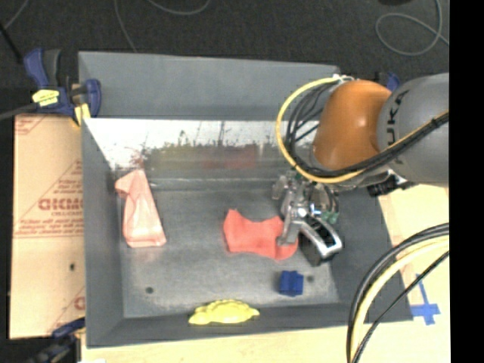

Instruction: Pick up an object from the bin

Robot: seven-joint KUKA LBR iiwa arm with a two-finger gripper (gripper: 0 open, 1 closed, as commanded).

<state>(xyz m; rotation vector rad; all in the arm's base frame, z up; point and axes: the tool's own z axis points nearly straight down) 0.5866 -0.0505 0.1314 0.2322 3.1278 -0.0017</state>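
Black ground [227, 21], matt and crossed by a few thin pale wires [170, 6], lies behind one grey metal bin [212, 89]. Its walls slope down to a flat floor, dull, speckled and scuffed, and the far wall carries dark streaks along a pale band. One arm [423, 127], grey and rounded, reaches in from the right, with one smooth orange cover [352, 123] at the wrist and a bundle of black and yellow cables [291, 119] looped round it. Below the cover the end effector [291, 233], bare metal with a black and white part beside it, is low in the right half of the bin, at the right end of the red piece [249, 235] and overlapping its edge; whether it is open or closed I cannot tell.

Four loose things lie in the bin, one of each colour, all apart from one another. The red piece, soft-looking and folded into an uneven slab, lies near the middle of the floor. One pink piece [140, 210], a limp wedge wider at its near end, lies by the left wall. One yellow piece [223, 312], flat and lumpy, rests against the near wall. One blue block [290, 282], small and squarish, sits on the floor nearer the camera than the end effector
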